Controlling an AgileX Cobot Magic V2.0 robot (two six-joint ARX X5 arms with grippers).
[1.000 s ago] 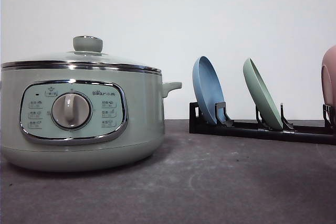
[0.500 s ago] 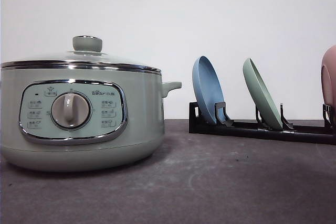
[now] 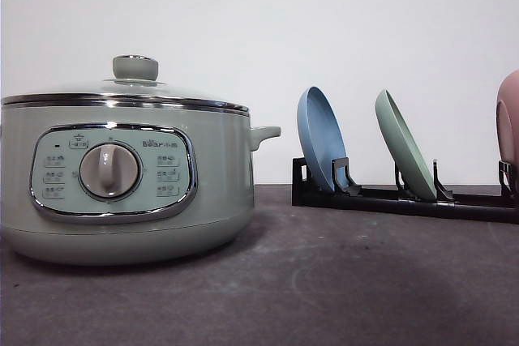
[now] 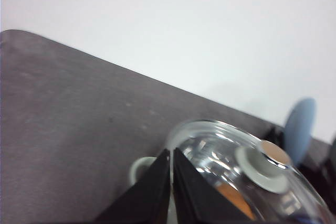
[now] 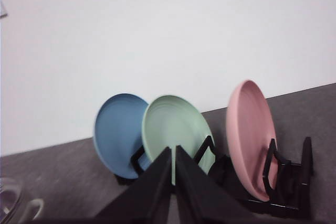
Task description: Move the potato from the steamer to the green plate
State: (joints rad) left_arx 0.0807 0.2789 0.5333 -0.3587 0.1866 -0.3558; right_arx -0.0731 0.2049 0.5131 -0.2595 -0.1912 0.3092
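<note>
Moved: nothing I see; steamer (image 3: 122, 160) lid stays on.
Left tool (image 4: 171, 153): closed, short of steamer.
Right tool (image 5: 174, 150): closed, facing green plate (image 5: 176, 132).

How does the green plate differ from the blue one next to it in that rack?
The green plate is pale mint; the blue plate is a soft mid-blue. In the front view the green plate sits further right along the black rack, with the blue plate nearer the steamer. Both stand on edge, tilted the same way, and look alike in shape.

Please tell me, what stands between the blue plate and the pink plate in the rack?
The green plate stands on edge between the blue plate and the pink plate, as the right wrist view shows.
</note>
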